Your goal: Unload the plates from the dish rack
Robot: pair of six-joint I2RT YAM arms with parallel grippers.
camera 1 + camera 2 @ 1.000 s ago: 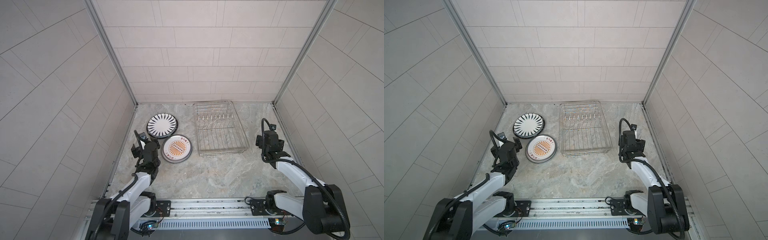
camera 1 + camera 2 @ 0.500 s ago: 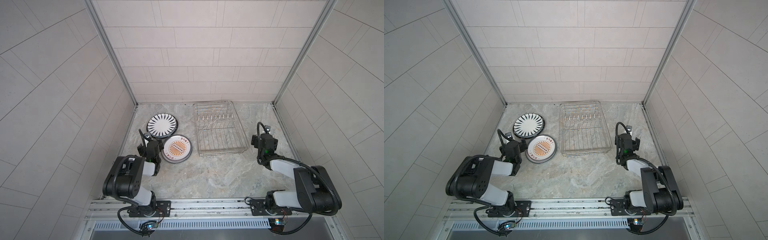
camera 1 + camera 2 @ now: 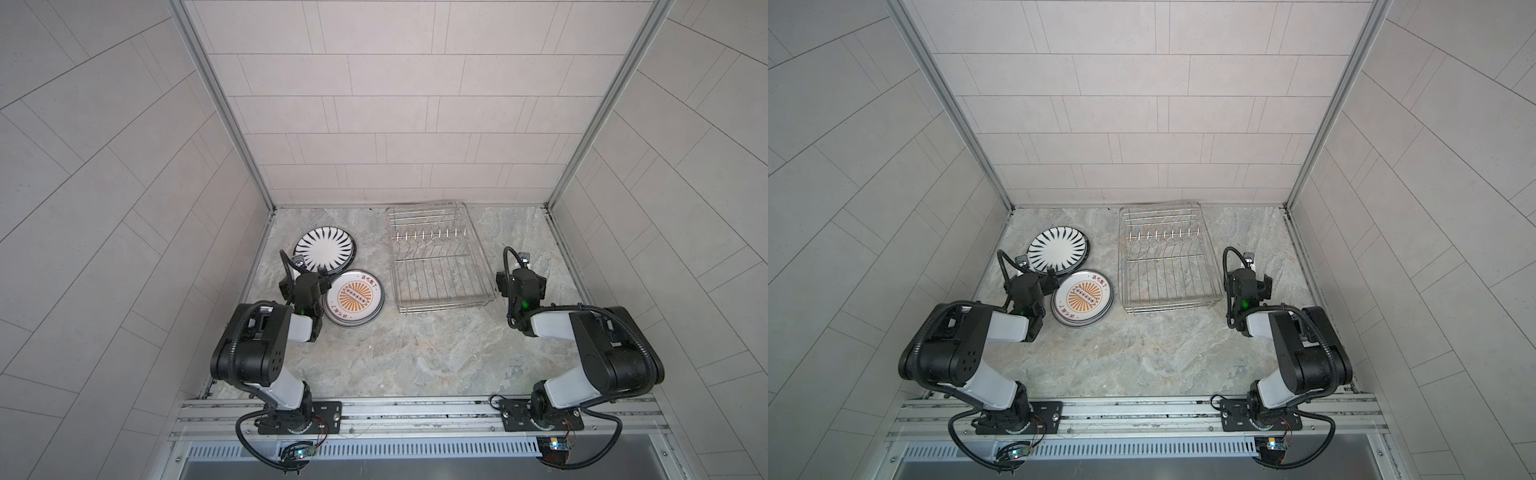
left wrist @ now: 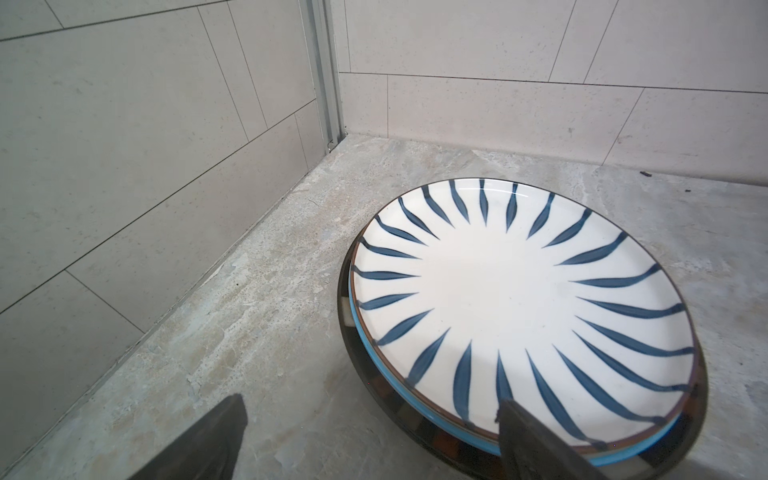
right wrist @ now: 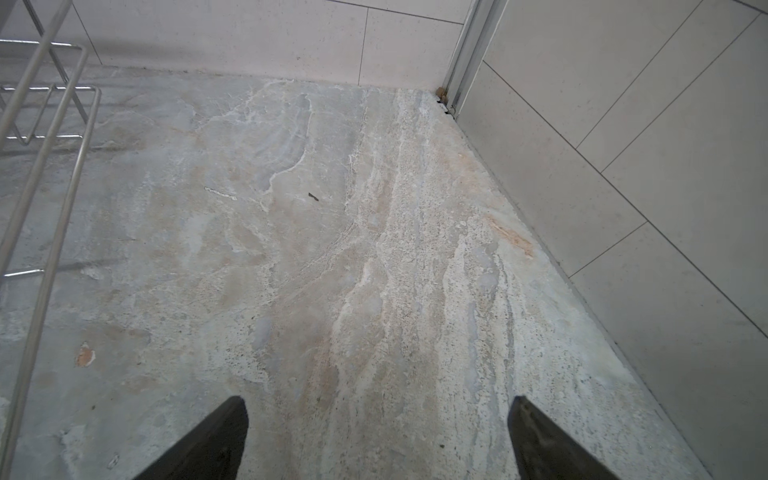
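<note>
The left gripper (image 4: 370, 405) and right gripper (image 5: 376, 401) hung jaws apart, empty; a swing might've clipped the striped plate (image 4: 511, 291) by one left jaw.

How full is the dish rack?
Empty: both top views show only bare wires in the dish rack; plates lie flat on the table beside it.

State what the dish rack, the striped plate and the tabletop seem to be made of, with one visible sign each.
Dish rack: likely steel wire, polished; thin silver bars glint.
Striped plate: probably glazed ceramic; glossy white face, painted blue stripes.
Tabletop: stone or stone-print laminate, matte; veined grey-beige pattern.
</note>
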